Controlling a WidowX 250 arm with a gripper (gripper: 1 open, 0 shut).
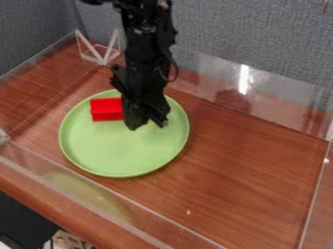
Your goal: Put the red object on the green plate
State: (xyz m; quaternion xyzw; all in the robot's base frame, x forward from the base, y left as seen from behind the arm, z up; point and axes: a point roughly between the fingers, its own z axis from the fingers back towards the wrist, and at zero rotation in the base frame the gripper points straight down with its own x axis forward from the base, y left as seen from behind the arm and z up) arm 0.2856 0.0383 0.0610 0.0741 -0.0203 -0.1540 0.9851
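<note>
The bright red, matte oblong block with rounded edges [105, 108] lies on the far left part of the large round lime-green plate with a shallow raised rim [117, 156], its right end hidden behind the black robot arm, whose fingers [143, 124] are spread apart, pointing straight down over the plate beside the block and grasping nothing that can be seen. Since the block appears to be resting on the plate already, the sensible move is probably a clean, straight lift away, keeping clear of the block so that it is not nudged toward the rim. The plate sits on a glossy reddish-brown wooden counter [247, 165] enclosed by low clear plastic walls [279, 86], with a grey fabric partition [260, 34] behind and a small clear stand [97, 47] at the far corner.
</note>
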